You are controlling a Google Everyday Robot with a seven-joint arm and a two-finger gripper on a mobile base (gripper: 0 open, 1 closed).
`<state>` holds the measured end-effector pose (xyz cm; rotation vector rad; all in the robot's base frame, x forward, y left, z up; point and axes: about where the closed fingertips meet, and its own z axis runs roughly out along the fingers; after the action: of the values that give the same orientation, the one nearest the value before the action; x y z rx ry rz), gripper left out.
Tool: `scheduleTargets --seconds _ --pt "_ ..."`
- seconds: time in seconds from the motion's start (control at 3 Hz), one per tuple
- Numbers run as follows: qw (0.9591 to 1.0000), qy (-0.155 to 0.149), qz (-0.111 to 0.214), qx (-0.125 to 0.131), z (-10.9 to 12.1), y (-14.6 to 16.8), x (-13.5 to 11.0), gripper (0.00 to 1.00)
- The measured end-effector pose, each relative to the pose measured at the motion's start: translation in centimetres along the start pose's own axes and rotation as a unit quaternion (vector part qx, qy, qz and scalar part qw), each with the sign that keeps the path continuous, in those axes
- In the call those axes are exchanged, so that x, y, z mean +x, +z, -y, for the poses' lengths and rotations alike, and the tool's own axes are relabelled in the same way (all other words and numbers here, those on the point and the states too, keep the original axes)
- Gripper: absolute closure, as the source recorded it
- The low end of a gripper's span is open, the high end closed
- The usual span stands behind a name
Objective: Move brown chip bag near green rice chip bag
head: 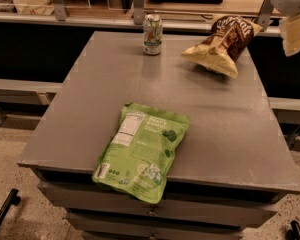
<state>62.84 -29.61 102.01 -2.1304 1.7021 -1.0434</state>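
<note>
— Where is the crinkled, puffy brown chip bag (224,43), marked with white script and edged in pale tan, found?

— It is seen lying at the far right of the flat grey metal surface (225,119), close to the far edge, with nothing touching it. A slim silver-and-green drinks can (152,34) is stood upright to its left, apart from it.

— And the flat light-green rice chip bag (142,151) with the white nutrition label?

— It is laid at the near edge, with its lower end hung slightly over the front. The two bags are set well apart.

— Where is the end effector held?

— The end effector (294,31) is held in the air at the top right, past the surface's right edge. It is near the brown chip bag but not in contact with it. Whether it is open or closed cannot be told.

— Which step is judged to be in hand?

— The approach; nothing is grasped yet.

— What is called for next?

— The end effector needs to be brought leftward and down over the brown chip bag, and a puffy fold gripped. The bag is then to be carried toward the near edge and set beside the green pouch, without the pouch being nudged off.
</note>
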Motion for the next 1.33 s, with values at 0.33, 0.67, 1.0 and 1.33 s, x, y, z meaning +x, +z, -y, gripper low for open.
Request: scheduleTargets --seconds 0.33,0.67,1.0,1.33 --pt "0.9968 -0.043 0.061 -0.027 1.0 2.2 -0.9 0.0" --pt "0.9813 -0.08 0.172 -0.03 0.9 5.0 -3.7 0.0" --pt "0.9656 -0.096 0.242 0.001 0.6 6.5 -5.3 0.0" --pt "0.9544 -0.111 0.274 0.043 0.6 8.1 -5.7 0.0"
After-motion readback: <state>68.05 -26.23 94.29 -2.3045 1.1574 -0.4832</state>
